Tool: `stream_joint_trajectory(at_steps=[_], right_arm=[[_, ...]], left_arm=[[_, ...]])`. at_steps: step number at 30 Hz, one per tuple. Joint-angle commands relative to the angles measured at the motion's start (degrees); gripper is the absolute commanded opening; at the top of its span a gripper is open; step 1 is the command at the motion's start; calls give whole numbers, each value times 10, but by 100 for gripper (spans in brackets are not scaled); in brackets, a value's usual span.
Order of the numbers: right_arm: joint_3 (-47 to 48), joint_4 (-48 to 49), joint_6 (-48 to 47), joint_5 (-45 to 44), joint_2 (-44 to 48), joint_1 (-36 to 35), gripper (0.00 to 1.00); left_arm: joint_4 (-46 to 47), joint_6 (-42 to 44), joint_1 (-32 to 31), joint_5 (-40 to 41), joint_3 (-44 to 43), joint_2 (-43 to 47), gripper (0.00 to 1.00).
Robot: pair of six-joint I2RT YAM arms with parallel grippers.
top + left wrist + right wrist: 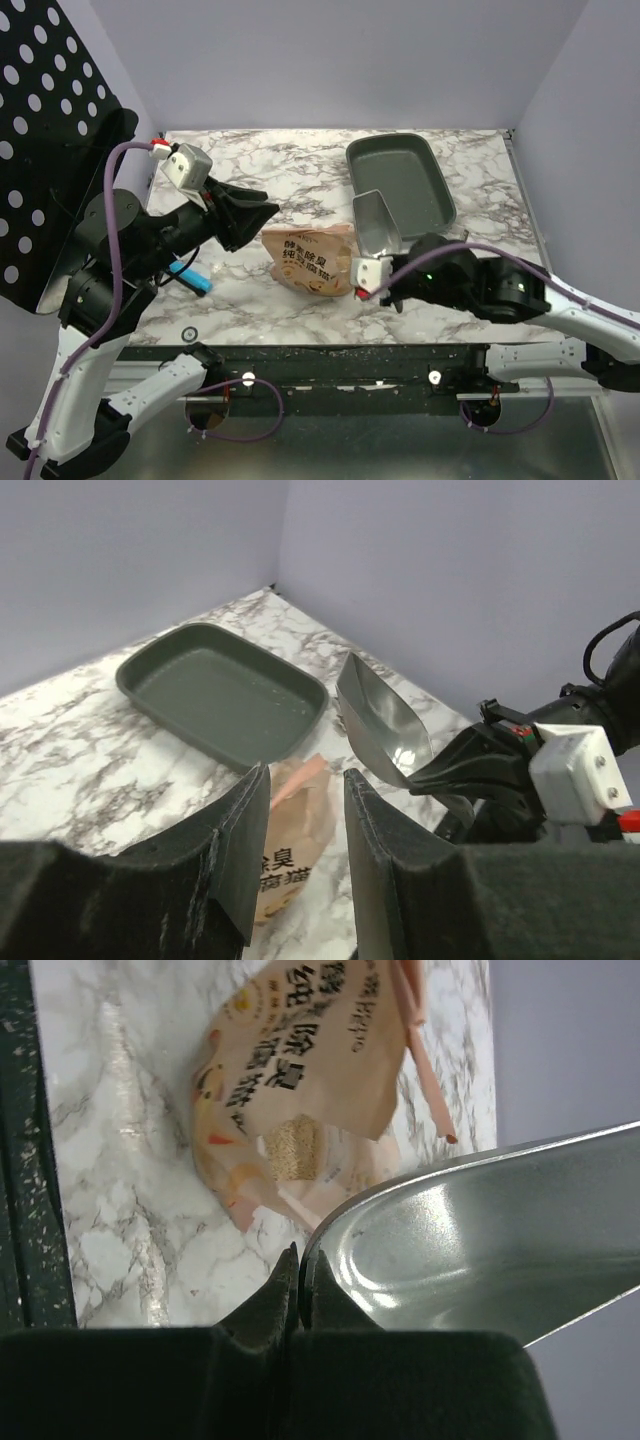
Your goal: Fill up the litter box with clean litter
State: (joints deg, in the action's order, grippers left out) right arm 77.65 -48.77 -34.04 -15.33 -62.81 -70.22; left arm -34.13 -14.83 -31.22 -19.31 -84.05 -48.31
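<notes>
From above, the litter box [405,180] sits at the far right of the desk [250,170], with no fill showing. The right end effector [376,255] pinches the metal scoop [374,222] by its rear edge, just beside the litter bag [310,260]. The left end effector [264,214] hovers spread near the bag's left end, holding nothing. Pushed by the scoop while unbraced, the bag would likely slide.

The left wrist view shows the jaws apart above the bag, and the box floor bare. Whether the bag is open cannot be told.

The right wrist view shows fingers pressed together on the scoop's thin rim. On so slight a hold, a loaded scoop may pivot and spill. The clean litter [297,1147] shows only as a granular patch on the bag.
</notes>
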Motion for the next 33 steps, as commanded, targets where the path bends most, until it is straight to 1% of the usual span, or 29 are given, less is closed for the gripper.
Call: stream_joint_trajectory(at_steps=[1, 5, 7, 10, 13, 17, 26, 33], right_arm=[[-46, 10, -113, 6, 91, -82, 0], [-21, -22, -132, -1, 86, -139, 0], [3, -51, -140, -8, 63, -163, 0], [37, -75, -160, 0, 27, -180, 0], [68, -78, -182, 12, 3, -186, 0], [96, -87, -202, 31, -21, -189, 0], [132, -99, -237, 36, -60, -189, 0], [142, -95, -245, 36, -76, -190, 0]], left_arm=[[-80, -77, 1, -83, -39, -21, 42], [-111, -93, 1, -122, -53, -39, 41], [-124, -98, 1, -134, -59, -45, 40], [-139, -103, 1, -150, -76, -56, 40], [-150, -104, 1, -174, -89, -67, 40], [-155, -101, 1, -180, -78, -70, 40], [-161, -90, 0, -187, -60, -76, 40], [-167, -78, 0, -188, -56, -75, 40]])
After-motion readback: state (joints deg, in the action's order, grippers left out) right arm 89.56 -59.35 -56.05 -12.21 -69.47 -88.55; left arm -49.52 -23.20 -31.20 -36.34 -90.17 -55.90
